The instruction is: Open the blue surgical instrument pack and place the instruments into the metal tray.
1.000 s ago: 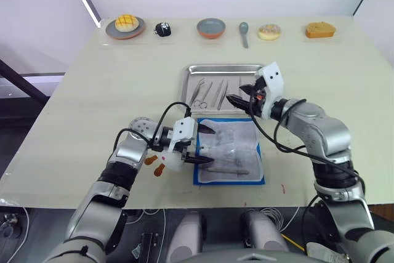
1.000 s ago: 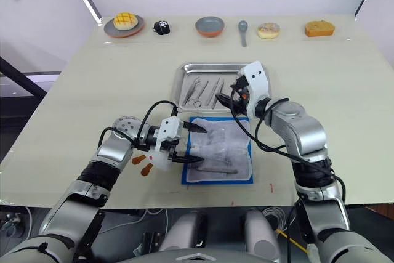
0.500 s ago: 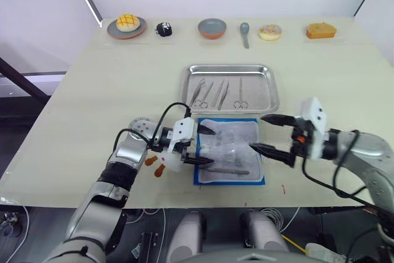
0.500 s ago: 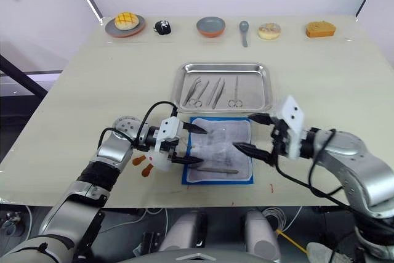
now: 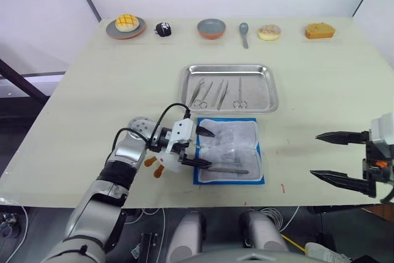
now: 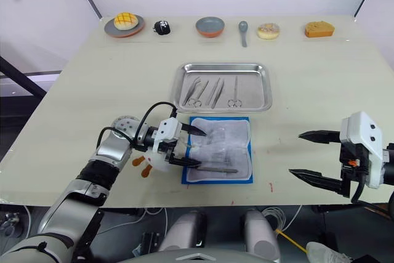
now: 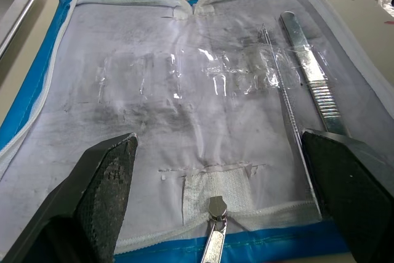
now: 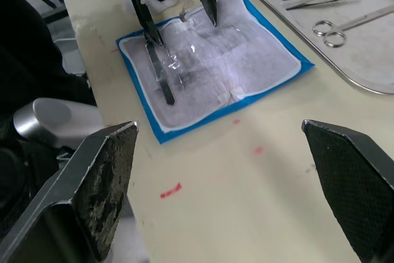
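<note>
Near the surface's [image 5: 92,90] front edge, the blue surgical instrument pack [image 5: 229,151] lies open, no writing readable. Five instruments [image 5: 217,93] lie in the metal tray [image 5: 229,87] behind it. The left gripper [image 5: 202,147] has its fingers apart over the pack's left edge; the right gripper [image 5: 337,158], fingers wide apart, hovers well off right.

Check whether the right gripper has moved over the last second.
Yes. The right gripper, open, has pulled away from over the metal tray, back toward the robot and out to its right, past the near right corner of the blue surgical instrument pack.
</note>
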Robot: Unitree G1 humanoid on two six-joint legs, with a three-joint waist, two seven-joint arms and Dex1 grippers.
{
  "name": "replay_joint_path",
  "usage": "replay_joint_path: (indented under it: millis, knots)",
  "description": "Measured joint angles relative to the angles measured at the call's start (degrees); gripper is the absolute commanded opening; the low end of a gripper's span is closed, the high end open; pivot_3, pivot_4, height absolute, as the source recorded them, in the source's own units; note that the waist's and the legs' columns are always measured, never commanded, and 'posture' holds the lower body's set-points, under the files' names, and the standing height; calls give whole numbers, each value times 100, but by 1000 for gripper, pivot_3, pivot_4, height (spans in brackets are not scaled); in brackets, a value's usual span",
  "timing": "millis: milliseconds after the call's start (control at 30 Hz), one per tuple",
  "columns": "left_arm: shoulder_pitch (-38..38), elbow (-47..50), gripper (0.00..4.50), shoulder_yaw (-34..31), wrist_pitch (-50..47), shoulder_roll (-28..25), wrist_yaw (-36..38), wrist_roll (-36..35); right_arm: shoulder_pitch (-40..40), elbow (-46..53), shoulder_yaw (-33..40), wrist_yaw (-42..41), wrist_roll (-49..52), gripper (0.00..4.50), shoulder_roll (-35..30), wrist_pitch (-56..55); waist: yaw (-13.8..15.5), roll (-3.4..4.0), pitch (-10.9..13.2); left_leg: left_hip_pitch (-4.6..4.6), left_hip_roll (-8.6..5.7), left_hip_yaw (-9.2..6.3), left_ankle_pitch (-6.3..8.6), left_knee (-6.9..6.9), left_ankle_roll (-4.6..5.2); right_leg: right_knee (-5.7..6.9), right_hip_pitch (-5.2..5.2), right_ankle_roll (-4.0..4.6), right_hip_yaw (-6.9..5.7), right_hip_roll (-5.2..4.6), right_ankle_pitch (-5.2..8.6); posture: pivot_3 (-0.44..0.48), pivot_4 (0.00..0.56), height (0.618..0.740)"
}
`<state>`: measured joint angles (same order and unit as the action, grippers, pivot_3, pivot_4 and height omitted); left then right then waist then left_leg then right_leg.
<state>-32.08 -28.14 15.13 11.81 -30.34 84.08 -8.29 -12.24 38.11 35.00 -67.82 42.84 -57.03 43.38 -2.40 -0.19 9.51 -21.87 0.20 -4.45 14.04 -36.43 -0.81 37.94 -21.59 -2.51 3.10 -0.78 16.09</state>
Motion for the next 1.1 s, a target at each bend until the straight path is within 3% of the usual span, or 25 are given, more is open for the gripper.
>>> replay_joint_path:
  millis: [167,400,500,533,600,733,1100]
  knots:
    - [-33,-33,4500,6,25,4,29,1,155,116,-185,304,30,4468,22,-1,-1,0,0,1,3,6,0,0,0,1,-1,0,6,2,0,0,150,740]
    - [-97,-94,4500,17,48,17,74,15,1264,316,-2451,1482,-558,4468,643,-110,1,-10,1,-2,6,3,0,-1,-1,0,-5,1,9,7,0,0,150,740]
    - [-118,-127,4500,20,49,30,75,15,1620,221,-3133,1732,-850,3785,854,-121,6,-13,2,-3,6,1,0,-3,-1,0,-4,1,7,7,-1,0,150,740]
    - [-118,-134,4500,17,50,26,75,15,1710,161,-3289,1777,-942,3210,900,-128,2,-14,2,-2,6,1,0,-3,-1,1,-4,1,7,7,-1,0,150,740]
    - [-136,-169,4500,20,72,31,72,16,1916,-17,-3778,1881,-1246,2620,1036,-178,5,-14,2,-1,6,0,0,-4,-1,2,-4,1,6,7,-1,0,150,740]
    - [-156,-229,4500,18,119,36,69,18,2339,-467,-4832,1980,-1958,2620,1307,-425,3,-13,1,-1,6,-2,0,-5,-1,3,-4,1,4,8,-1,0,150,740]
    - [-151,-231,4500,13,147,36,49,18,2724,-1193,-5627,1879,-2766,2620,1591,-899,2,-13,1,0,6,-4,0,-9,0,8,-4,3,3,8,-2,0,150,740]
